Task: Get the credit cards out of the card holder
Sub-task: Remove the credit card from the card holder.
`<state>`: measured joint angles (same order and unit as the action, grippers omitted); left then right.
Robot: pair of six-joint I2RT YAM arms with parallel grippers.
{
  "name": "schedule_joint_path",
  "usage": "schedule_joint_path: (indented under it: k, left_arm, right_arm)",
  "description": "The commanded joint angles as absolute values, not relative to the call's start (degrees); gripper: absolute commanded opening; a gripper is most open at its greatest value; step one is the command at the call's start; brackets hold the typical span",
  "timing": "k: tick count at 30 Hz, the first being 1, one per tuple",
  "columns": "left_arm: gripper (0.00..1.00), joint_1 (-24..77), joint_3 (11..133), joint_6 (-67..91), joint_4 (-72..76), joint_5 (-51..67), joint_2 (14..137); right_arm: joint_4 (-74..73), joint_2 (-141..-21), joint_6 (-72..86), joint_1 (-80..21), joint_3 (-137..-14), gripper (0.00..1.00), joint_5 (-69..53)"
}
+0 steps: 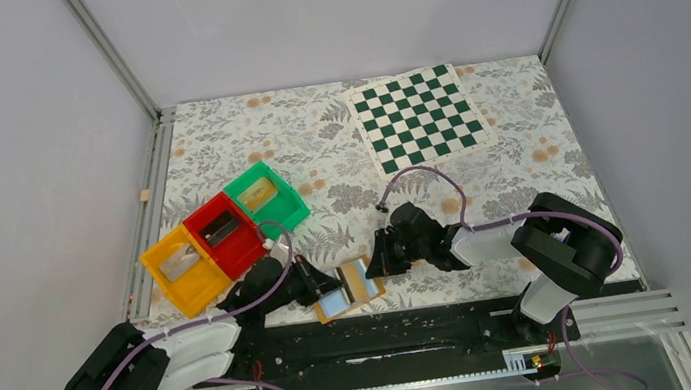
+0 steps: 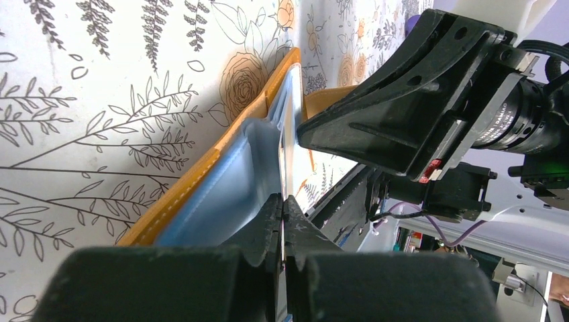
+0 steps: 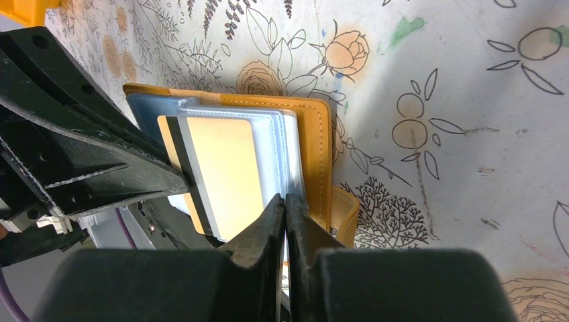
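The card holder (image 1: pixel 375 295) lies open near the table's front edge, orange-tan outside (image 3: pixel 315 154) and pale blue inside (image 2: pixel 221 194), with clear sleeves. A yellow credit card (image 3: pixel 225 168) with a black stripe sticks partly out of a sleeve toward the left arm. My left gripper (image 1: pixel 331 285) (image 2: pixel 282 199) is shut on that card, which shows edge-on between its fingers. From the other side my right gripper (image 1: pixel 374 264) (image 3: pixel 286 198) is shut on the edge of the holder's clear sleeves. The right fingers (image 2: pixel 389 114) loom close above the holder in the left wrist view.
Yellow (image 1: pixel 180 267), red (image 1: pixel 224 233) and green (image 1: pixel 266 197) bins stand in a row at the left, each with something inside. A green-and-white chessboard (image 1: pixel 419 117) lies at the back right. The black mounting rail (image 1: pixel 390 335) runs just in front of the holder.
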<state>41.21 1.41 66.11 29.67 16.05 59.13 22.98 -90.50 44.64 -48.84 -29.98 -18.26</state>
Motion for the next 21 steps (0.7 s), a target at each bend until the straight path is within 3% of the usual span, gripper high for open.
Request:
schedule_joint_path:
  k: [1, 12, 21]
  left_arm:
    - [0.00, 40.8, 1.4, 64.7, 29.6, 16.1, 57.1]
    - [0.00, 39.8, 1.5, 64.3, 19.2, 14.1, 50.8]
    - [0.00, 39.8, 6.7, 61.0, -1.5, 7.9, 38.0]
  right_arm:
    - [20.0, -90.8, 43.1, -48.2, -29.3, 0.09, -16.5]
    - [18.8, -89.7, 42.7, -47.6, -28.9, 0.09, -15.3]
    - [16.7, -86.0, 42.1, -44.8, -27.2, 0.08, -13.0]
